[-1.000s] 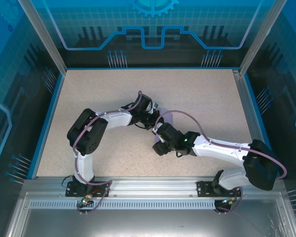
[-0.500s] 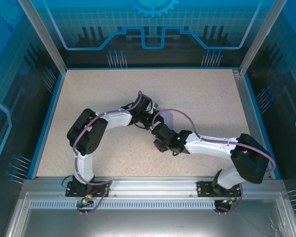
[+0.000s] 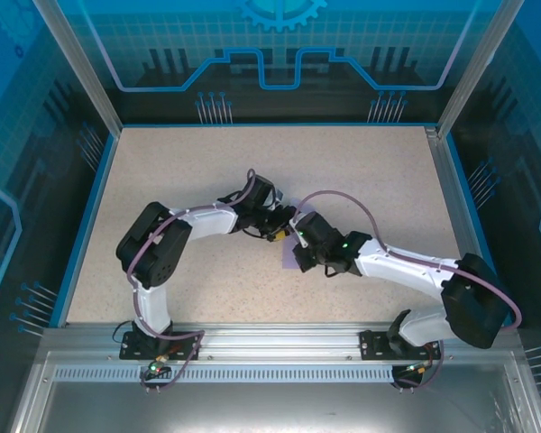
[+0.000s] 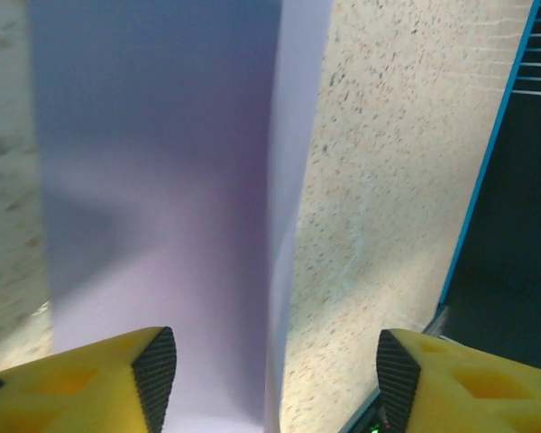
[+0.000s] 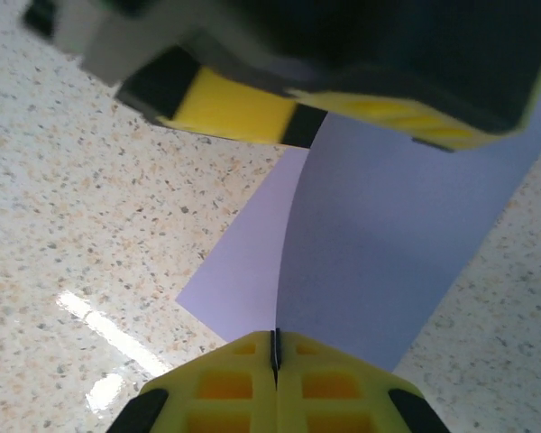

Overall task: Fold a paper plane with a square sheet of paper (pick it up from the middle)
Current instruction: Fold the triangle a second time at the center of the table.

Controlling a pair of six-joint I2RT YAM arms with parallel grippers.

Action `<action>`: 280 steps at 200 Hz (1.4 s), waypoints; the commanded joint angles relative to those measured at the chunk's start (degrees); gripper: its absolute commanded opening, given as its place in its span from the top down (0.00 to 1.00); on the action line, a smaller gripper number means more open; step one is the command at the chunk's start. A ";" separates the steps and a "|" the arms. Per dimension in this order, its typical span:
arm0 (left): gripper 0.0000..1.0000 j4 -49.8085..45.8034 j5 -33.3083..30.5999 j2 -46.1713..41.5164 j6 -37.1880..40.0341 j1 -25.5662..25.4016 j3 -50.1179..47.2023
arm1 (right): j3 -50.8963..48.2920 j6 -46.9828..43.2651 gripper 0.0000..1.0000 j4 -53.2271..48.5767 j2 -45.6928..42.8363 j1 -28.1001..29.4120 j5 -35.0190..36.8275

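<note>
lavender paper (image 5: 388, 244) lies at the middle of the table (image 3: 370, 171), one flap curling up; right gripper (image 5: 275, 347) is pinched tight on its edge, left gripper (image 4: 272, 365) stands wide apart over it, holding nothing

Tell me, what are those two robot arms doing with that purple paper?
They are working on folding a paper plane. The right gripper is shut on the edge of the lavender sheet of paper, so one part curves up while the rest lies flat on the speckled table. The left gripper hangs open right over the paper, its yellow fingers apart and holding nothing. It does not look like a plane yet.
</note>
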 commanded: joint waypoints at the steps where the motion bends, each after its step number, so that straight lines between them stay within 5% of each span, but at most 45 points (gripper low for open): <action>1: 0.29 -3.85 -6.18 -5.12 -1.01 -0.64 -2.45 | -2.04 -0.87 0.99 2.88 -1.11 -4.41 -13.34; 53: 0.34 -8.53 -14.46 -9.13 -3.13 -5.61 -5.43 | -3.43 -0.64 0.99 4.34 -1.12 -14.05 -25.73; 94: 0.72 -8.80 -19.94 -10.73 -6.50 -8.36 -7.87 | -4.37 -0.05 0.98 3.90 -0.48 -16.42 -26.68; 116: 0.83 -7.27 -17.27 -9.34 -6.17 -8.61 -7.59 | -4.98 0.60 0.98 4.14 -0.66 -16.61 -26.12; 163: 0.85 1.92 -10.33 -2.19 -8.29 -10.08 -6.09 | -5.68 0.93 0.97 4.61 -0.81 -16.65 -25.36; 238: 0.90 -9.70 -17.79 0.65 -6.37 -10.20 -4.51 | -5.75 1.98 0.96 5.65 -0.27 -16.64 -25.82; 280: 0.90 -15.69 -22.97 -1.91 -4.33 -9.75 -4.43 | -3.89 3.00 0.95 8.71 2.52 -16.01 -32.56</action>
